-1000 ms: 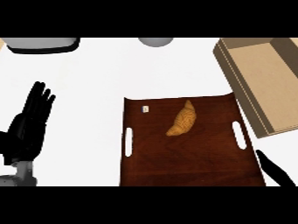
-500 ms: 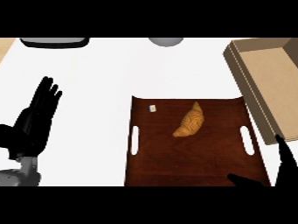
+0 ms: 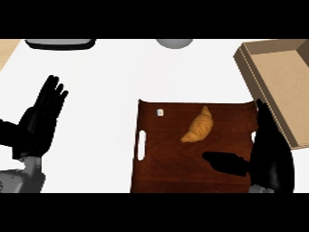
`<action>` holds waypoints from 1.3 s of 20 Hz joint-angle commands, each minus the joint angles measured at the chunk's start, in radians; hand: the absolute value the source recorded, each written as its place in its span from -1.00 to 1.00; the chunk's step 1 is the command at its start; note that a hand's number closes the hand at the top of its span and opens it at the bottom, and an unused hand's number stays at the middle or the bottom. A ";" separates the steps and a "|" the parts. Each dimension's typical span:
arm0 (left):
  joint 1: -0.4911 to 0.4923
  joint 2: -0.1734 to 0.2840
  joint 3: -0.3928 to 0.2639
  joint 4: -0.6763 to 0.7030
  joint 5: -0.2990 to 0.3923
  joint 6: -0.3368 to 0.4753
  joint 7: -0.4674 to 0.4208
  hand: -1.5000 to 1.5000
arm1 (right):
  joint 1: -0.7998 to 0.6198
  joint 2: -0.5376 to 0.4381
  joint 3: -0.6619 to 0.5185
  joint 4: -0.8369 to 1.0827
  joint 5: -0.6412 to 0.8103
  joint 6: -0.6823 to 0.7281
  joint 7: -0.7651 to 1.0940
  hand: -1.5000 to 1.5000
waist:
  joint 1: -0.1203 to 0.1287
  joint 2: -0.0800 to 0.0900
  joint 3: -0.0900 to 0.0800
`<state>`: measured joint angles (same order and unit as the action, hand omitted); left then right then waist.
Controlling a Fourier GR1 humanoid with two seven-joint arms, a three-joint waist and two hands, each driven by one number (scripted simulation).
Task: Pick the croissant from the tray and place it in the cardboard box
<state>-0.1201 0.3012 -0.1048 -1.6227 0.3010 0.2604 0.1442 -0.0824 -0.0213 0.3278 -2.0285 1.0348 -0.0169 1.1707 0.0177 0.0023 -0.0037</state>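
A golden croissant (image 3: 199,124) lies on the dark brown wooden tray (image 3: 170,167) in the middle of the white counter. The open cardboard box (image 3: 287,77) stands at the upper right, its near wall beside the tray's right edge. My right hand (image 3: 270,149) is over the tray's right side, fingers straight and pointing up, thumb stretched left below the croissant; it is open and apart from the croissant. My left hand (image 3: 40,120) rests open at the left, fingers up, off the tray.
A dark grey object (image 3: 60,43) sits at the counter's far left edge and a grey round thing (image 3: 175,43) at the far middle. A small white tag (image 3: 160,112) lies at the tray's upper left. Wood surface shows at the far left corner.
My right hand has risen from the lower right corner to over the tray's right side, closer to the croissant. The view has shifted, and the left hand stays open at the left.
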 commanded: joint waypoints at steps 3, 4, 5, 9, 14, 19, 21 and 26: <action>-0.013 -0.040 -0.022 -0.024 -0.046 0.062 0.022 0.00 | -0.114 0.021 0.015 0.105 0.012 0.053 0.253 -1.00 | -0.010 -0.002 0.003; 0.008 0.007 0.024 0.003 0.006 -0.017 0.002 0.00 | -0.175 0.021 0.020 0.109 0.017 0.100 0.314 -1.00 | -0.003 -0.001 0.002; -0.011 0.002 0.022 0.002 0.000 -0.005 0.018 0.00 | -0.148 0.021 0.014 0.119 0.000 0.055 0.305 -1.00 | -0.008 -0.001 0.003; 0.030 0.003 0.021 -0.041 0.016 -0.028 0.031 0.00 | -0.186 0.021 0.037 0.198 -0.047 -0.034 0.309 -1.00 | 0.000 -0.002 0.003; 0.013 -0.016 0.006 -0.046 -0.032 0.011 0.033 0.00 | -0.218 0.021 -0.007 0.267 -0.053 -0.040 0.294 -1.00 | -0.006 -0.003 0.004; -0.010 -0.025 0.022 -0.005 -0.033 0.005 0.033 0.00 | -0.256 0.021 -0.036 0.344 -0.048 -0.060 0.243 -1.00 | -0.012 -0.002 0.004; 0.007 -0.017 0.027 -0.056 -0.028 0.000 0.045 0.00 | -0.239 0.021 -0.024 0.359 -0.043 -0.103 0.236 -1.00 | -0.008 -0.003 0.004; 0.023 -0.045 0.023 -0.038 -0.035 0.002 0.034 0.00 | -0.212 0.021 -0.020 0.395 -0.080 -0.154 0.198 -1.00 | -0.011 -0.002 0.004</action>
<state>-0.0966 0.2776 -0.0709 -1.6505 0.2814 0.2422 0.1643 -0.2796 -0.0069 0.3103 -1.6712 0.9812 -0.0897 1.2039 0.0081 0.0000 -0.0002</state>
